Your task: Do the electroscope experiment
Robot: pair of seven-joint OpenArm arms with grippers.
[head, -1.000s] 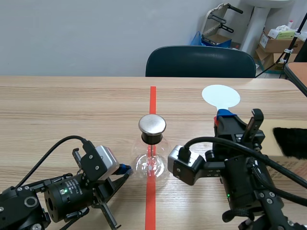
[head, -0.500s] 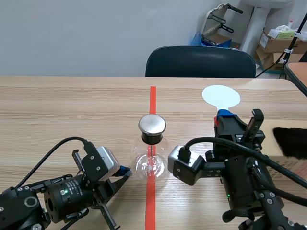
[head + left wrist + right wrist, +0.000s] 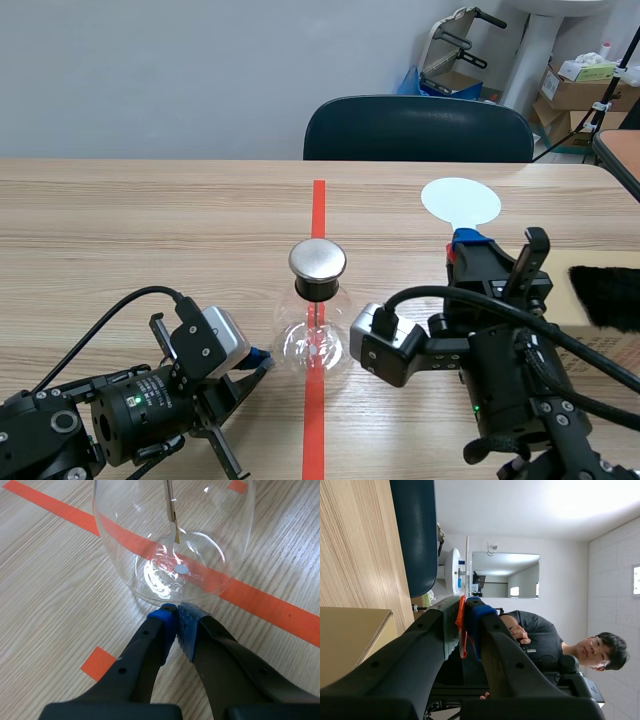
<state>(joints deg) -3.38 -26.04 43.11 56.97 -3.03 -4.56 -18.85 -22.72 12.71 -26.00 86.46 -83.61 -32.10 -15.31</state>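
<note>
Glass flask [image 3: 172, 545] top cut off | left gripper [image 3: 176, 611] pressed together | right gripper [image 3: 468, 603] pinching white disc [image 3: 459, 201], edge-on

2 black arms [image 3: 60, 430], silver camera blocks [image 3: 222, 338], looping cables [image 3: 110, 308], blue tool pads [image 3: 186, 625].

**A:** How does the left arm [image 3: 100, 420] sit?

**B:** It lies low and comes in from eight o'clock in the scene view. The left gripper [image 3: 175, 611] points toward two o'clock. Its fingers are pressed together with the blue pads meeting and nothing between them.

**A:** And the right arm [image 3: 500, 390]?

**B:** It enters from five o'clock, with the wrist rolled onto its side. The right gripper [image 3: 467, 240] aims at twelve o'clock, and its fingers are clamped on the thin stem of a white paddle [image 3: 459, 200].
</note>
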